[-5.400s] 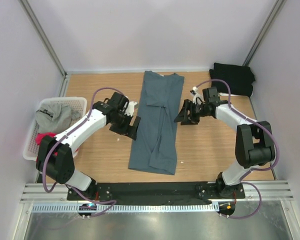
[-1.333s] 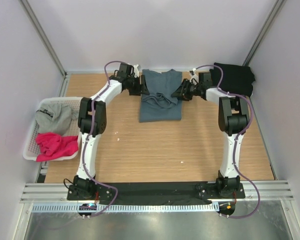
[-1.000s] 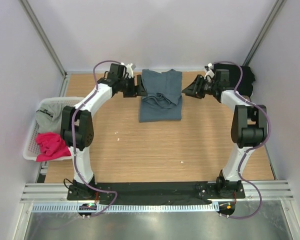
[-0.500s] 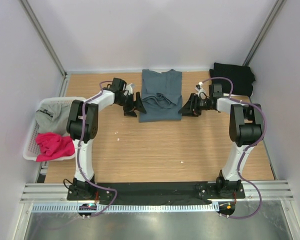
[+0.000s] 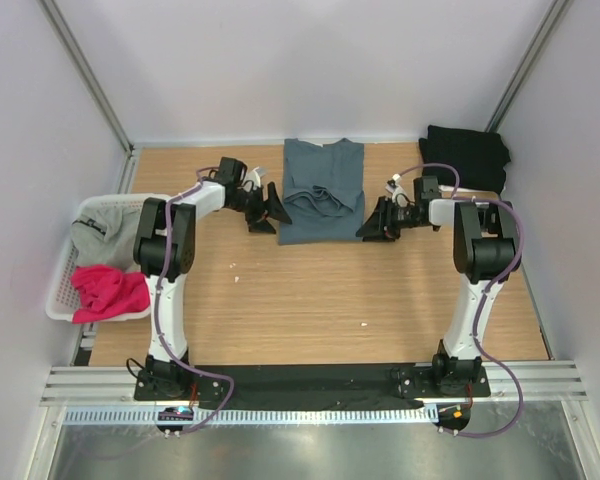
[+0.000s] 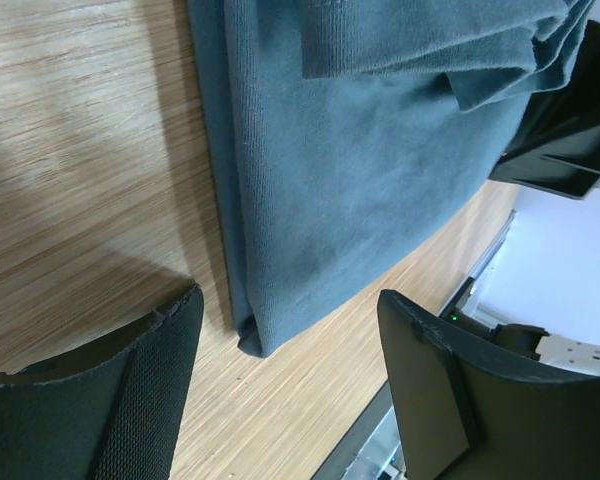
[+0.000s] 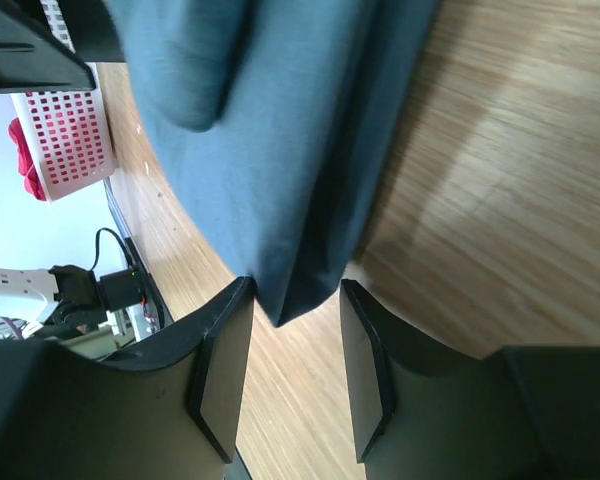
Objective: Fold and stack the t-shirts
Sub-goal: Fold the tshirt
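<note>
From above, the blue shirt lies folded at 12 o'clock on the surface. The black shirt is at 2 o'clock, and the grey shirt and pink shirt are in the basket at 9 o'clock. Your left fingers and right fingers sit just beside the blue shirt's near corners. You seem set to take those corners for another fold or a lift, so each side must catch every layer.

The left wrist adds what the top view cannot. The left fingers are spread wide, with the corner between them untouched.

On the right wrist, the right fingers are half spread. The corner dips into the gap, and no pinch shows.
</note>
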Controlling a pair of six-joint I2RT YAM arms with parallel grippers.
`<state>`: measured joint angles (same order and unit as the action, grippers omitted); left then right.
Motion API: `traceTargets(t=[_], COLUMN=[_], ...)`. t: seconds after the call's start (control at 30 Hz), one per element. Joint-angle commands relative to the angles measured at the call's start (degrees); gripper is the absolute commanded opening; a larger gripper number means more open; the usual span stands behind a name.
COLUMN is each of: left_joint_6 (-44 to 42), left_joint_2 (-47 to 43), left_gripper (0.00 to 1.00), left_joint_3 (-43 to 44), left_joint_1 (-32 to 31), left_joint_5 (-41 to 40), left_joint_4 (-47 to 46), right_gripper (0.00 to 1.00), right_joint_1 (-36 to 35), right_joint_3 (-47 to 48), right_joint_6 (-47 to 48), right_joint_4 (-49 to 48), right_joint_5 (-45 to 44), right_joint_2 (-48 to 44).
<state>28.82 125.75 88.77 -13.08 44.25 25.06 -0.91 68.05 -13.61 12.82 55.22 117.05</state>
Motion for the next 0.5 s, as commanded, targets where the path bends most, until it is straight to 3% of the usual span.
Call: traceTargets(t=[0.0,0.3,0.47], left_joint_6=[0.89,1.41,2.56], left_joint_2=[1.69,2.39,3.09], left_gripper=[0.72,0.71,0.71], left_joint_3=[0.61,0.00,-0.71], left_joint_1=[0.25,0.78,0.86], left_joint_5=[1.10,1.81,2.24], left_joint_4=[-1.15,-1.42,-1.77], right_gripper=[0.45,0.43,0.44], right_joint_1=[0.03,0.03,0.03], right_joint_3=[0.68,-2.39,-1.61], right_joint_6=[0.60,-1.34,-1.25], right_joint_4=[-3.67,-9.30,-6.94], right_joint_5=[2.52,5.42,5.16], right_joint_2=[0.89,-0.51,-1.13])
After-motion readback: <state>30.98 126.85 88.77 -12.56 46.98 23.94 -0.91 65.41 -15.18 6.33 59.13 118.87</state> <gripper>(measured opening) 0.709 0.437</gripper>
